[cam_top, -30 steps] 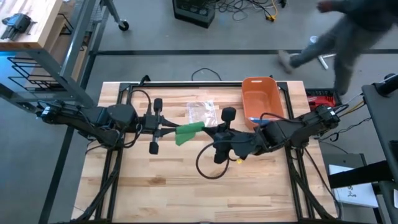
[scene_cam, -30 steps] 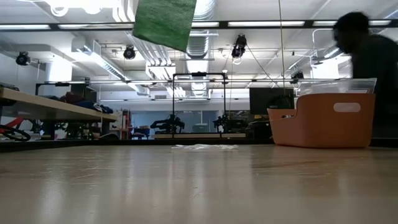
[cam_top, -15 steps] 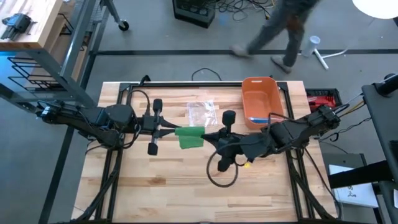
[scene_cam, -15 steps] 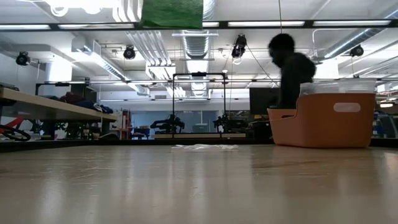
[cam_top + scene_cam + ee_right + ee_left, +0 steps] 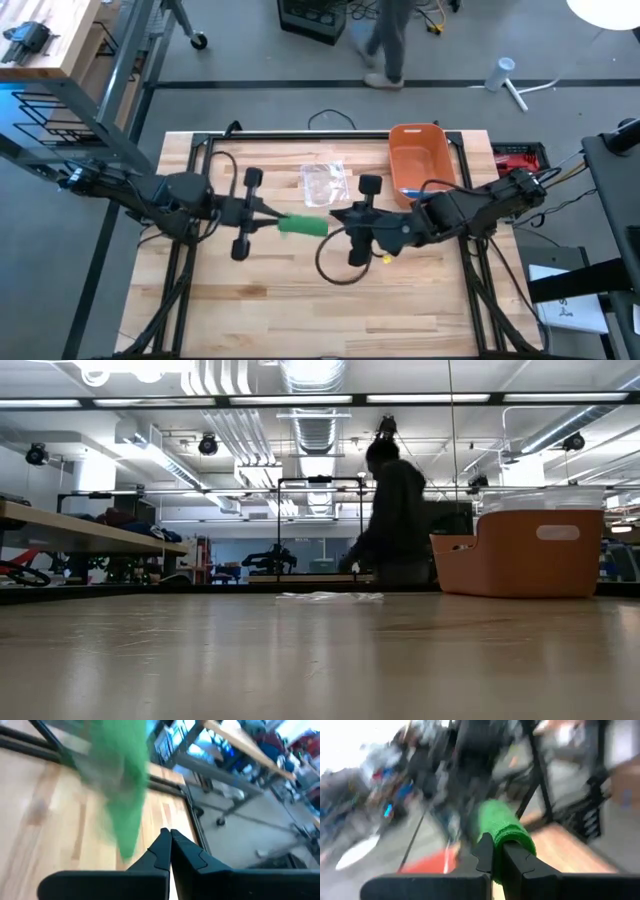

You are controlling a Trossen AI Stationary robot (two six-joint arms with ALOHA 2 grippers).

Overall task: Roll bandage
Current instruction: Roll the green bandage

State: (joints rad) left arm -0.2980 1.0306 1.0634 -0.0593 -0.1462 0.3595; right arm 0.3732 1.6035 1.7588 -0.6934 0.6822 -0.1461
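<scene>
Green bandage (image 5: 302,225) hangs above the table (image 5: 300,310); I see the left claw (image 5: 272,218) clamped on it, the right claw (image 5: 338,216) closed, empty, beside it.

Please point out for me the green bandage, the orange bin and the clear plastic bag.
green bandage (image 5: 301,225): high view, middle of the strip between both grippers.
orange bin (image 5: 441,158): high view, its right rim.
clear plastic bag (image 5: 324,182): high view, centre of the bag on the table.

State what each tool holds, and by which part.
The left tool pinches one end of the green bandage; the right tool holds nothing, closed just short of its other end.
</scene>
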